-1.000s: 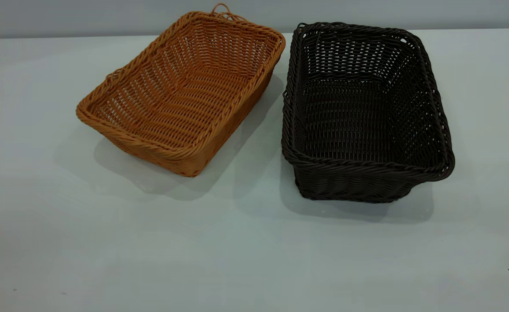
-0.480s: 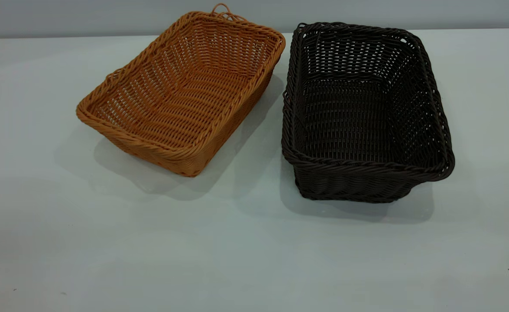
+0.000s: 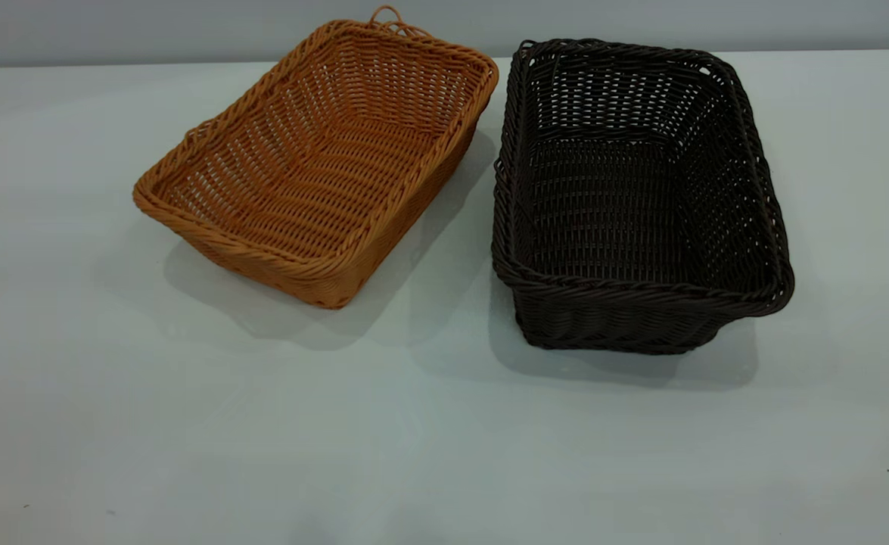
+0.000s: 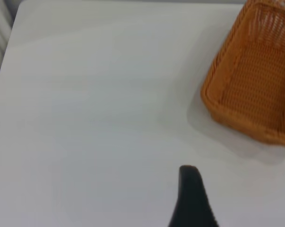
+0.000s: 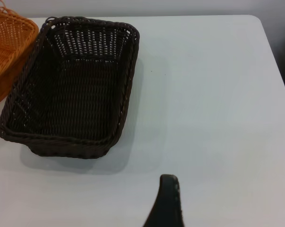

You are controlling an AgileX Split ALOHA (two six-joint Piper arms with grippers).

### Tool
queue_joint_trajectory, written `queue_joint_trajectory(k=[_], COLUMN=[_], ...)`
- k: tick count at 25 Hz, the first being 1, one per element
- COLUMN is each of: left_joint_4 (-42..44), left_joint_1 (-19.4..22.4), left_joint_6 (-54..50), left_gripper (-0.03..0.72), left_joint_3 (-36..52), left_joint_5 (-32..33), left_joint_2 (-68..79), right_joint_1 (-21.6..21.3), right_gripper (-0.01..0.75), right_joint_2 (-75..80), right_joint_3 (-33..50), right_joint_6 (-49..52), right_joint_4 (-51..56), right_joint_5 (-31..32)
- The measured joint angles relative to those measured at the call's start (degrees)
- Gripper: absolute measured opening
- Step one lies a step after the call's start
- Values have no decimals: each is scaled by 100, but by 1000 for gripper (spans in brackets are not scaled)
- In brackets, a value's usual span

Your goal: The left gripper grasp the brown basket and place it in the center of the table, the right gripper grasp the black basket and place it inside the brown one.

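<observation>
The brown basket (image 3: 315, 163) lies on the table (image 3: 429, 446) at the back left, turned at an angle, with a loop handle at its far end. Right beside it is the black basket (image 3: 633, 197), set squarely; their near rims are close at the back. Both baskets are empty. Neither arm shows in the exterior view. Only a dark tip of my left gripper (image 4: 189, 198) shows in the left wrist view, over bare table, well short of the brown basket (image 4: 255, 85). A dark tip of my right gripper (image 5: 167, 203) hangs over the table short of the black basket (image 5: 71, 90).
A grey wall runs behind the table's far edge (image 3: 73, 64). The table's right edge and rounded corner (image 5: 260, 23) show in the right wrist view. Wide bare tabletop lies in front of both baskets.
</observation>
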Motion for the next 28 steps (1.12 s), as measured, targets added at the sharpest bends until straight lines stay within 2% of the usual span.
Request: queue_joint_trajectory(k=[7,10,18,23,28], left_joint_4=[-17,-17,-11,-11,-82], left_joint_1=[0,0,-407,-634,-675], left_joint_6=[459,542,642,804,843], left_gripper=[462,462,462,462,462], left_joint_3=[-825,-1240,-2411,-3313,-4161], left_joint_5=[-1369,-1733,-2250,-2296,-2296], left_joint_2=[2605,3623,5965,7329,8428], right_joint_1=[0,0,0,0,0], right_gripper=[584,584,584,584,584], right_joint_2=[0,0,0,0,0], right_joint_3=[0,0,0,0,0], right_joint_6=[0,0,61,131,136], right_joint_4=[0,0,22,101,150], right_joint_5=[0,0,0,0,0])
